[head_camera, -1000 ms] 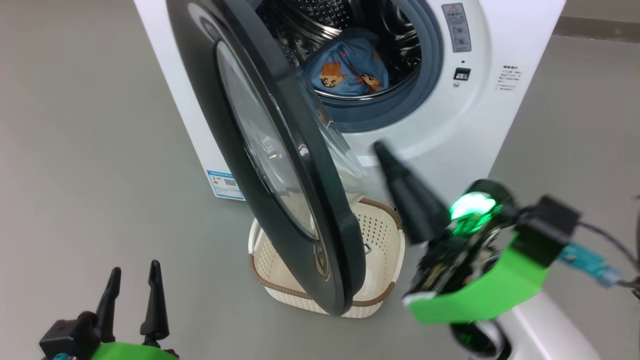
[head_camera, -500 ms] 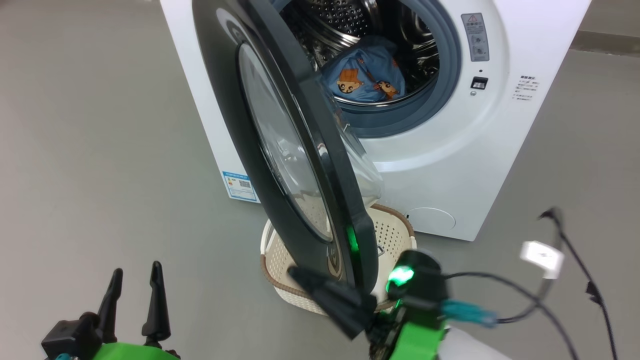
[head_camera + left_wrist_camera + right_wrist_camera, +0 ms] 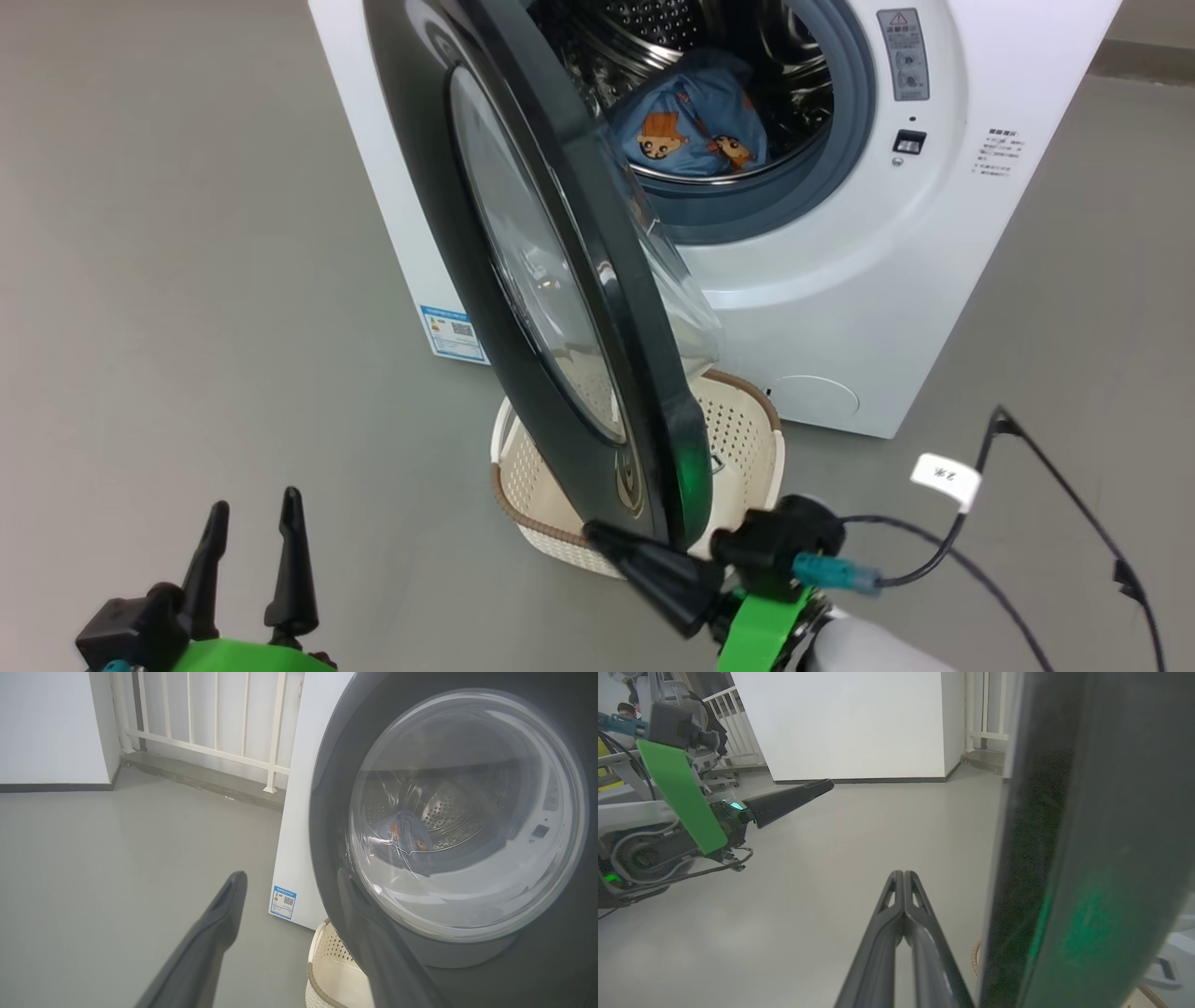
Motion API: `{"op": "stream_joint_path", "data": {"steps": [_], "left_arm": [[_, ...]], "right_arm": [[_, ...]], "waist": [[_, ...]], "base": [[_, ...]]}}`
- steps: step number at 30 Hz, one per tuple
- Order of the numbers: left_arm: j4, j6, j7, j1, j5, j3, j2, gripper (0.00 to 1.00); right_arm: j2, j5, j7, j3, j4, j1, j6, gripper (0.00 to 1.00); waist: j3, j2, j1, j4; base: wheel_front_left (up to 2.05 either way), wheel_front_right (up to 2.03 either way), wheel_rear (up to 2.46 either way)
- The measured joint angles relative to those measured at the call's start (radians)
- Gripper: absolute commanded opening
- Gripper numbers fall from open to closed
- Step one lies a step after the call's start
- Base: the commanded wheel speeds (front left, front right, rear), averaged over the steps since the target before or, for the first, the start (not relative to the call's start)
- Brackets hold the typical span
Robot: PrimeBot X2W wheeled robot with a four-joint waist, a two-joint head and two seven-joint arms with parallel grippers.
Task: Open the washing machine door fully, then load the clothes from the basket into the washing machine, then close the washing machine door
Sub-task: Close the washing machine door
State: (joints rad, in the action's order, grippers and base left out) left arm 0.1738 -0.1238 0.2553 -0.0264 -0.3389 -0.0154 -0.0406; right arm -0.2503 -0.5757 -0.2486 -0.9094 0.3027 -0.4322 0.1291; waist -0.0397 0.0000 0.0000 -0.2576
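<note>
Large round glossy black washing machine door (image 3: 420,112) with bulging clear glass window stands half open, edge-on in the head view, its lower rim over the cream perforated plastic basket (image 3: 747,448) on the grey floor. Light blue clothes (image 3: 686,126) with orange bear prints lie bunched inside the steel drum of the big white washing machine (image 3: 840,308). Right gripper (image 3: 595,533), jaws pressed together, points at the door's lower edge; contact unclear. Left gripper (image 3: 254,501) sits low at left, jaws apart, holding nothing.
</note>
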Motion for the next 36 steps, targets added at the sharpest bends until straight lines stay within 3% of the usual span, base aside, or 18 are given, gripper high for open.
{"op": "stream_joint_path", "data": {"steps": [7,22,36], "left_arm": [[-0.001,-0.004,0.000,-0.003,0.000,-0.003,0.001,1.00],[-0.027,-0.004,0.000,-0.087,-0.001,-0.001,0.002,1.00],[-0.054,-0.005,0.000,-0.171,-0.013,0.003,-0.001,1.00]], "right_arm": [[-0.002,0.002,-0.001,0.099,0.013,0.000,0.001,0.00],[-0.070,0.049,-0.001,0.439,0.032,-0.046,0.001,0.00],[-0.143,0.057,-0.001,0.554,0.076,-0.262,0.001,0.00]], "waist": [[-0.021,0.0000,0.0000,0.013],[-0.149,0.0000,0.0000,0.023],[-0.309,0.0000,0.0000,0.020]], "base": [[0.00,0.00,0.00],[0.00,0.00,0.00],[0.00,0.00,0.00]]}}
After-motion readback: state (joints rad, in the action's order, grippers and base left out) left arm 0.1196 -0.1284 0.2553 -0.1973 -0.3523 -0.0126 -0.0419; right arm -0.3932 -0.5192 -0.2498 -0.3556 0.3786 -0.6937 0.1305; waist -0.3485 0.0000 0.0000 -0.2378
